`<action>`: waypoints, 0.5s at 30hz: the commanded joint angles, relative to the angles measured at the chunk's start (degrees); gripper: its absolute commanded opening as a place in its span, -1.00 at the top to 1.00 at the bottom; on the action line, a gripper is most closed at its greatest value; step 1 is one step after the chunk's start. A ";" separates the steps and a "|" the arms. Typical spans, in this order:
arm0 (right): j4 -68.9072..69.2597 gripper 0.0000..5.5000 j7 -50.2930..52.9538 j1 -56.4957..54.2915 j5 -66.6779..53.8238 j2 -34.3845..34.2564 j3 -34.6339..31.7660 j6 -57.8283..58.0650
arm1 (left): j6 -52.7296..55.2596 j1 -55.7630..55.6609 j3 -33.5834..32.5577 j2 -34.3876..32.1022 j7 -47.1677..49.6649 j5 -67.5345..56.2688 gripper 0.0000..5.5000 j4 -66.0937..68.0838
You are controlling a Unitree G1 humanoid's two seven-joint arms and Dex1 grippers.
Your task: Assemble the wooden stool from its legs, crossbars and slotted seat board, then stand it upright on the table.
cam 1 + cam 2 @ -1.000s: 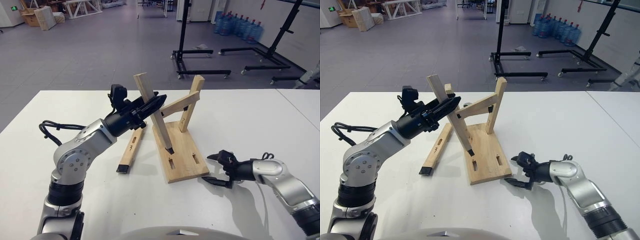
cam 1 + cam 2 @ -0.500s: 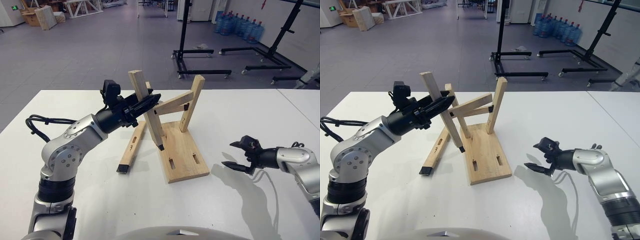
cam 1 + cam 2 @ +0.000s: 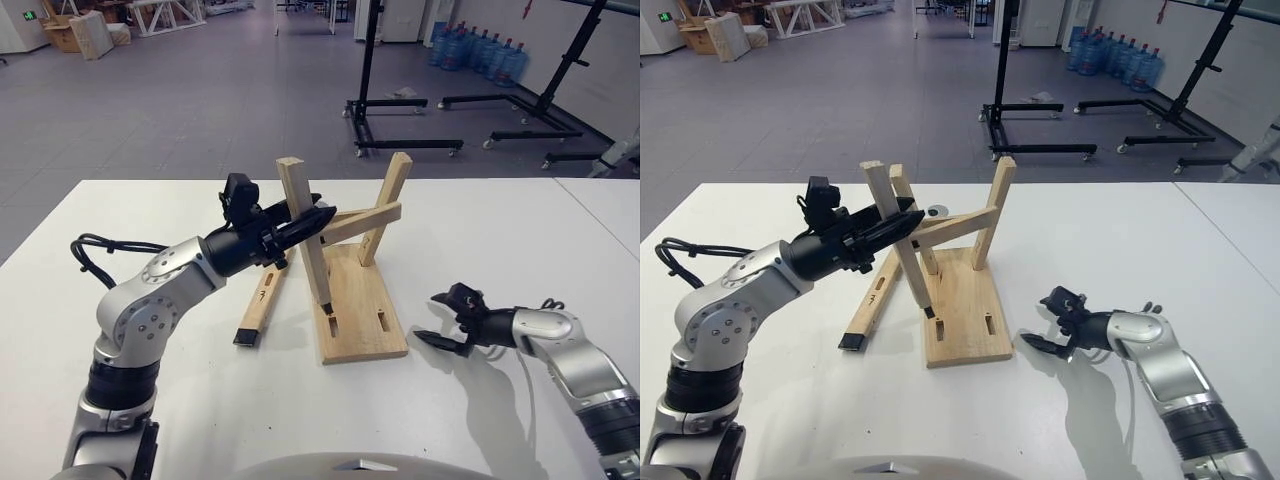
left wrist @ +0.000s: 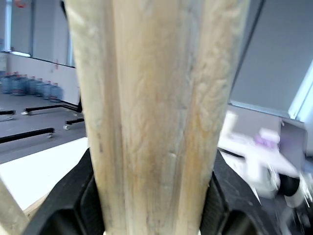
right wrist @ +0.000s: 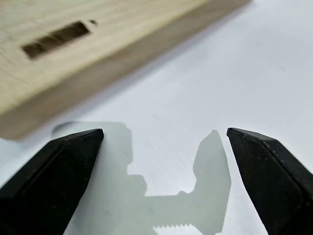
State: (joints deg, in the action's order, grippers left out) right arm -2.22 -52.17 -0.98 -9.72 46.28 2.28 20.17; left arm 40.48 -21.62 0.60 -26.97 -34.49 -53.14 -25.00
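The slotted seat board (image 3: 365, 318) lies flat on the white table. Two legs stand tilted at its far end, and a crossbar (image 3: 360, 217) juts from a third leg (image 3: 306, 240). My left gripper (image 3: 310, 219) is shut on that third leg, whose black-tipped lower end hangs just above the board's left slots. In the left wrist view the leg (image 4: 156, 112) sits between the black fingers (image 4: 73, 200). My right gripper (image 3: 441, 319) is open, low over the table beside the board's near right corner (image 5: 98, 63), touching nothing.
A loose leg (image 3: 262, 296) lies on the table left of the board. A black cable (image 3: 95, 250) loops behind my left arm. Black wheeled stands (image 3: 400, 110) and water jugs (image 3: 478, 45) are on the floor beyond the table's far edge.
My left gripper swung the held leg away to the left, then back right over the board. My right gripper pulled away to the right, then returned to the board's corner. The board turned slightly.
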 commanded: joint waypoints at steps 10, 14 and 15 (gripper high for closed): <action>-2.70 -0.70 -1.91 -3.80 -0.01 -0.38 -0.36 0.50 | -5.47 -2.00 4.08 4.91 -9.44 6.75 0.26 6.29; -2.58 -0.70 -3.05 -5.07 0.28 0.17 0.48 0.79 | -7.60 0.63 4.95 6.63 -9.84 9.18 0.26 6.79; -2.68 -0.70 -3.45 -5.47 0.41 0.36 0.68 0.80 | -8.10 1.30 5.22 7.04 -9.84 9.74 0.26 6.83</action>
State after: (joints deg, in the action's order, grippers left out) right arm -5.69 -54.94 -4.88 -9.70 46.05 2.40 20.58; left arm 33.56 -21.66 4.98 -20.49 -44.37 -44.83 -18.62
